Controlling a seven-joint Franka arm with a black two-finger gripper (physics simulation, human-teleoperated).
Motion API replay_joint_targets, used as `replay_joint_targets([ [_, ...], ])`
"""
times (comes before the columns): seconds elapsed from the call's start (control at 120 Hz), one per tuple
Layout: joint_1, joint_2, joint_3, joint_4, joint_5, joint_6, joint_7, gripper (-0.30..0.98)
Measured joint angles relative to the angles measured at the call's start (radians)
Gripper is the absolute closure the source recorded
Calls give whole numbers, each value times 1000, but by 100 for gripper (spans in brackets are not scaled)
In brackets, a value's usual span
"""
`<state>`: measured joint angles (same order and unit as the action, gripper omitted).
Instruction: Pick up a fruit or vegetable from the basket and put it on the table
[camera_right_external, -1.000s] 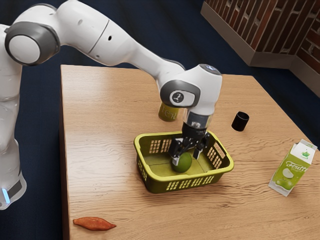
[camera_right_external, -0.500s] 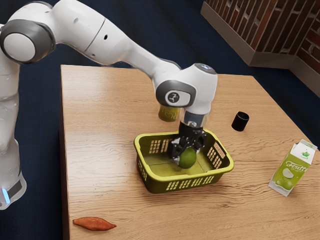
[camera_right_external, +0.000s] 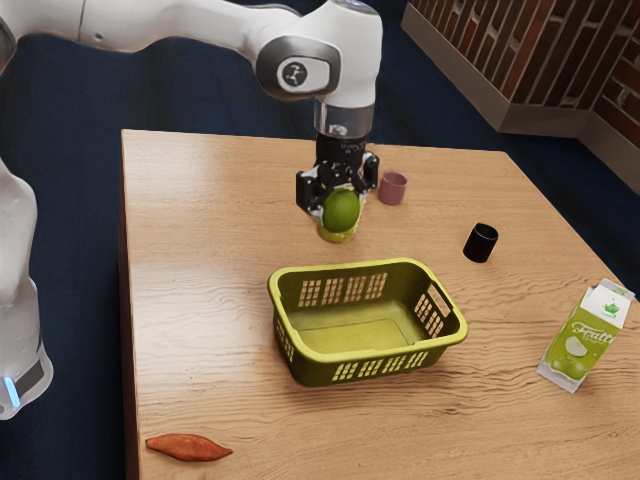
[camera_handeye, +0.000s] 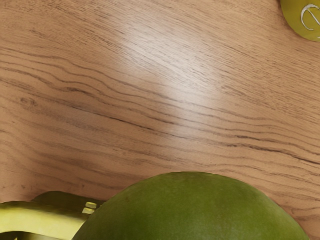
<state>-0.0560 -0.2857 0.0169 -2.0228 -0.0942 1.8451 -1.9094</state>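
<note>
Since slipping seemed likelier than bruising, the firm-looking green fruit (camera_right_external: 341, 213) was aptly clasped by its broad sides, at upper centre, in the part-spread gripper (camera_right_external: 340, 205).

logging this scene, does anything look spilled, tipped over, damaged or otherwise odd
Nothing stands out. The basket, carton, black cup and pink cup stand upright on the table; I see no spill or damage. My gripper holds the green fruit in the air.
</note>
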Motion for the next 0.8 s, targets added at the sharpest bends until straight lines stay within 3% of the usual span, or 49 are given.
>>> replay_joint_targets([
  [0.175,3,-17,106,-18,28,-34,53,41],
  [0.35,3,-15,148,-18,45,-57,98,41],
  [0.483,2,-14,153,-19,61,-65,124,19],
  [0.8,2,-14,168,-19,79,-71,165,2],
])
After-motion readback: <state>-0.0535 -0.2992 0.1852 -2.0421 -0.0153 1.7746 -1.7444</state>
